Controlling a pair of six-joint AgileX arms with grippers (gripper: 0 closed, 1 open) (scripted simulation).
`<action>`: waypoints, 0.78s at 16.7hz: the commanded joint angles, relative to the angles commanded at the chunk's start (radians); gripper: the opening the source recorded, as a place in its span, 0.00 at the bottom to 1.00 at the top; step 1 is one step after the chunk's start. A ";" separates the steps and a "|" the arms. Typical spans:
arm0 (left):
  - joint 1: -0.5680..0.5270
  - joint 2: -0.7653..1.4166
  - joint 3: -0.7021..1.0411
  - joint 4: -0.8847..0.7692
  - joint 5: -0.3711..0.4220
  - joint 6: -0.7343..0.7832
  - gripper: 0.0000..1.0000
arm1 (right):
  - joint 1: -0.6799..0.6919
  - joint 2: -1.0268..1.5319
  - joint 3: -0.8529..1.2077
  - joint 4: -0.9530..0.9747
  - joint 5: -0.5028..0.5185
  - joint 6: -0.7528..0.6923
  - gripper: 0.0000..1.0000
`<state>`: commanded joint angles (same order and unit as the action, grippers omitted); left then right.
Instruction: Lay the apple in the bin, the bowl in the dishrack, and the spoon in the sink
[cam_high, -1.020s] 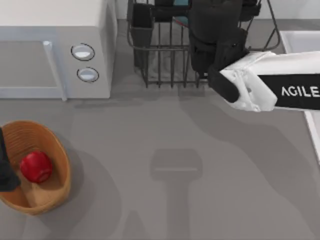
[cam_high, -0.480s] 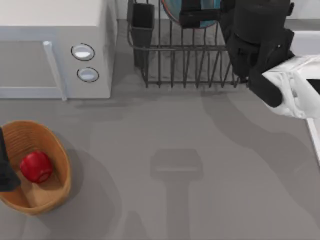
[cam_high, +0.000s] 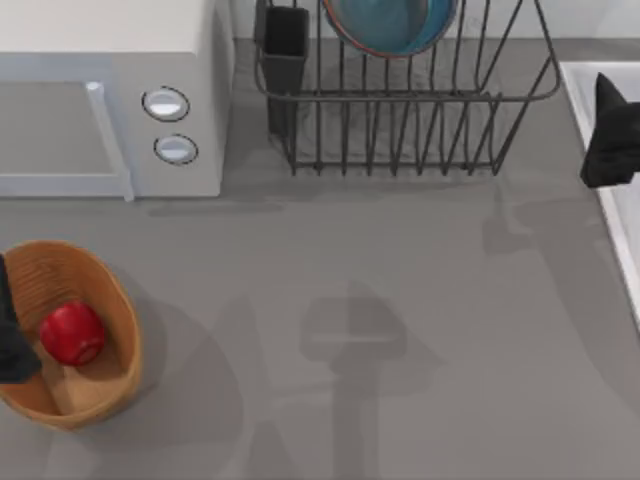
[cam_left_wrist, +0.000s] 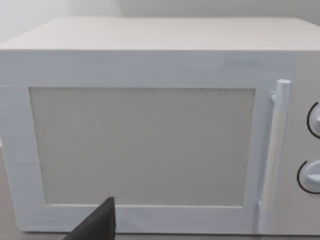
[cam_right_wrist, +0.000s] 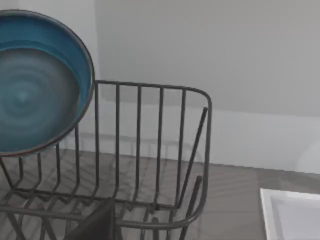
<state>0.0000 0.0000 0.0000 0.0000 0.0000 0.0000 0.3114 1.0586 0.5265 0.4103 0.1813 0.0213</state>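
- Bowl seen standing on edge among the bars of the dishrack at the back of the table, upper part cut off by the top view's edge; in the right wrist view, teal-grey inside of the bowl turned toward the camera, leaning in the dishrack.
- Black cutlery cup fixed at the rack's left corner, next to the microwave.
- Apple lying inside the bin at the table's left front, not screened by the bin's wall.
- Left gripper glimpsed as a dark shape at the left edge, overlapping the bin's rim; mostly cut off, so spread of the fingers impossible to tell, nor any hold on anything.
- Left wrist view faced the microwave door, with one dark fingertip at the lower edge.
- Right gripper a dark mass at the right edge over the sink, largely out of frame; opening of its fingers not readable, contents likewise.
- Sink shown as a white corner beside the rack.
- Spoon not made out anywhere.
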 joint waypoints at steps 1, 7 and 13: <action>0.000 0.000 0.000 0.000 0.000 0.000 1.00 | -0.034 -0.125 -0.078 -0.043 -0.034 -0.004 1.00; 0.000 0.000 0.000 0.000 0.000 0.000 1.00 | -0.213 -0.762 -0.413 -0.281 -0.160 -0.023 1.00; 0.000 0.000 0.000 0.000 0.000 0.000 1.00 | -0.307 -1.047 -0.522 -0.405 -0.182 -0.022 1.00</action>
<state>0.0000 0.0000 0.0000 0.0000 0.0000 0.0000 0.0039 0.0113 0.0043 0.0051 -0.0002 -0.0004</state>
